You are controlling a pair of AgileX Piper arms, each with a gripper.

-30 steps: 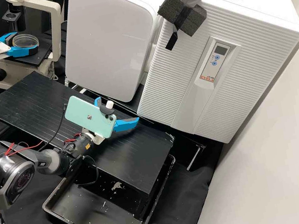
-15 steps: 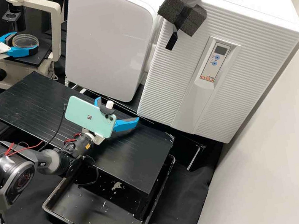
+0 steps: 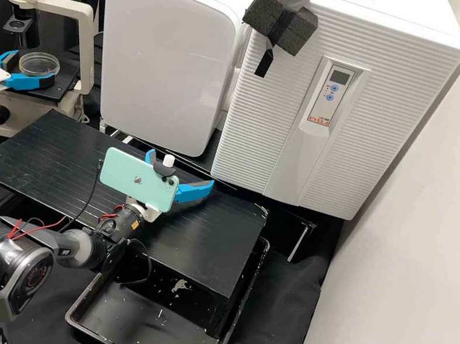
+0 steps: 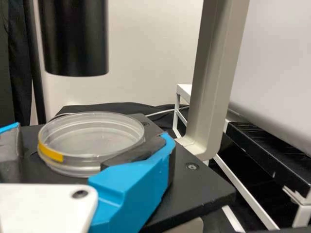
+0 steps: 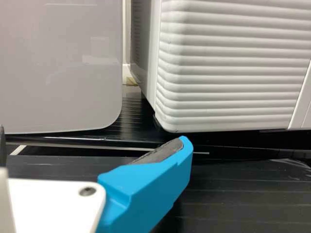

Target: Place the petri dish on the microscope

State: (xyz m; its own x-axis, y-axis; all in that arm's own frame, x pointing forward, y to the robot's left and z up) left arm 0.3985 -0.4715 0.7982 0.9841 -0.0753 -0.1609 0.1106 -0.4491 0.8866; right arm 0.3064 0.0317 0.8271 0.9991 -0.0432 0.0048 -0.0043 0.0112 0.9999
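At the left of the microscope (image 3: 89,42), the left gripper (image 3: 34,65) stands open, its blue fingers to either side of a clear petri dish (image 3: 39,64) without clasping it; whether the nearer pad brushes the wall cannot be told. The round dish lies level on the microscope's black stage (image 4: 194,194), a strip of yellow tape (image 4: 51,153) on its side. The placing looks all but done, with the gripper's clean withdrawal probably the final step.

The dish is likely light, stiff and slick, and brittle enough to crack under a hard squeeze. Any fresh hold would best be taken low on opposite sides of the wall, gently and level, since a pinch near the top might shift a loose lid. A dragging pad could nudge the dish off its spot.

Nearer the camera than the microscope and to its right, the right gripper (image 3: 182,167) waits open and empty-handed above the black table (image 3: 47,145). Farther right of the microscope stands a white cabinet (image 3: 394,24) with a ribbed front.
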